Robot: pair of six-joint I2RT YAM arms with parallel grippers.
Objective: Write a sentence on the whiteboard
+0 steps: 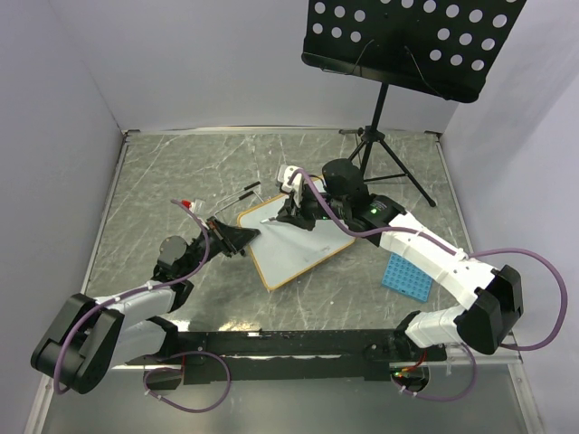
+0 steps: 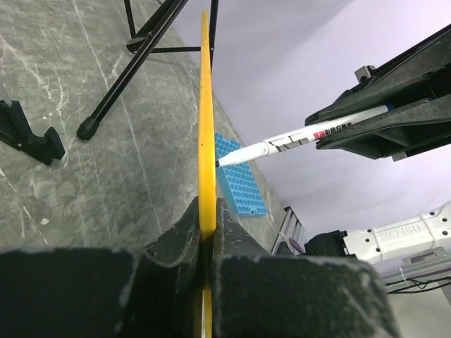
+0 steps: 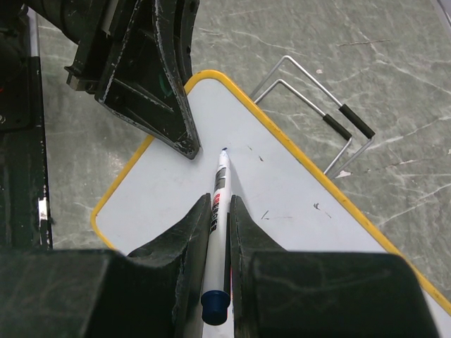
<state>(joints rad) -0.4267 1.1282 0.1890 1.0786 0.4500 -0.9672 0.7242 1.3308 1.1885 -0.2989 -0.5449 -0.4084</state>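
Pinches the marker [image 3: 221,169] in the right end effector [image 3: 220,205], tip at the whiteboard's [image 1: 303,249] left corner, board stretching rightward across the worktop [image 1: 163,172]; clamps its left frame edge in the left end effector [image 2: 206,211].

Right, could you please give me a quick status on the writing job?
Left gripper shut on whiteboard edge. Right gripper shut on marker, tip at the board near its corner. Board blank bar a few specks. Wire stand beside it, clear of marker.

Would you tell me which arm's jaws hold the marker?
The right arm's jaws, shut on the marker over the whiteboard; the left arm's jaws only clamp the whiteboard's yellow frame.
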